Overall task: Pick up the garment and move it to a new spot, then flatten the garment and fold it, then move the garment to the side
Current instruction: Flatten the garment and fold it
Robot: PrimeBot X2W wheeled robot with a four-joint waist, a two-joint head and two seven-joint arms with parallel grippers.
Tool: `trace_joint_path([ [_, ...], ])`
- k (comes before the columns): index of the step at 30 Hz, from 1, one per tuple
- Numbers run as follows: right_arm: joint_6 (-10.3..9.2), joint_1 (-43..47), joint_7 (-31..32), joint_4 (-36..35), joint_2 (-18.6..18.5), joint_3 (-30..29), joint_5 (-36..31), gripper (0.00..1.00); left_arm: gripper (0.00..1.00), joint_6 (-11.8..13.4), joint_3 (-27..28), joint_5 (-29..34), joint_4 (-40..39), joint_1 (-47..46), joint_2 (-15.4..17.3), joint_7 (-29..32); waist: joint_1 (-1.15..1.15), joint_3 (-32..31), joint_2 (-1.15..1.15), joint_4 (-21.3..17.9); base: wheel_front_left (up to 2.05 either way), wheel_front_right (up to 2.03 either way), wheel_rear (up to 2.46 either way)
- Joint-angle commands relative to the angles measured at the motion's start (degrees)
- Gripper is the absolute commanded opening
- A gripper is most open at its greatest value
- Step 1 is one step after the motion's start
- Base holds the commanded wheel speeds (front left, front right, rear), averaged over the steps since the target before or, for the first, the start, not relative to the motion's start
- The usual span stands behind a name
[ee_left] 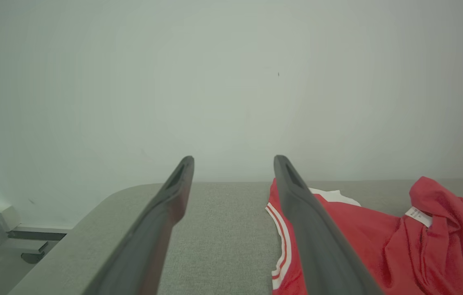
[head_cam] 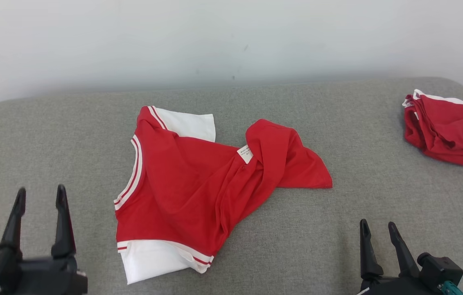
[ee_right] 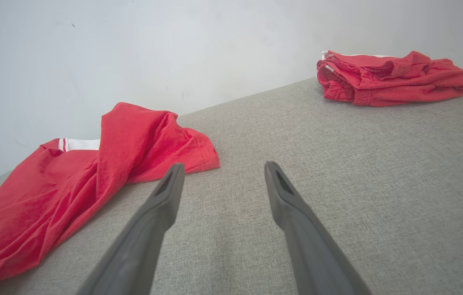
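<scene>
Red-and-white garment (head_cam: 198,184) lies crumpled mid-frame on grey cushion (head_cam: 337,229), left gripper (head_cam: 39,196) lower left and right gripper (head_cam: 378,228) lower right both spread wide, empty; pinching one bunched layer risks dragging it more twisted.

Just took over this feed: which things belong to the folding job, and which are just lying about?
Job: shirt, crumpled, in the centre; left gripper and right gripper, both open and empty.
Lying about: red pile at the far right, probably already folded.
</scene>
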Motion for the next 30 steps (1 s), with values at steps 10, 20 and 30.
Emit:
trace_joint_path([
  [10,-0.16,1.0,-0.3,0.5,0.1,0.2,-1.1,1.00,1.00,-2.4,4.8,4.9,-1.6,9.6,-8.3,-0.2,0.01,-0.6,0.00,1.8,0.00,0.00,0.00],
  [20,-0.16,-2.4,-0.3,1.9,-1.1,3.1,-2.2,1.00,1.00,-5.4,7.3,8.1,-0.6,9.0,-12.2,-0.2,0.01,-0.9,0.00,3.8,0.00,0.00,0.00],
  [30,-0.16,-16.3,2.2,8.5,-4.2,9.4,-3.4,1.00,1.00,-7.3,5.8,9.5,0.5,6.2,-14.0,-0.2,0.01,1.3,0.00,7.0,0.00,0.00,0.00],
])
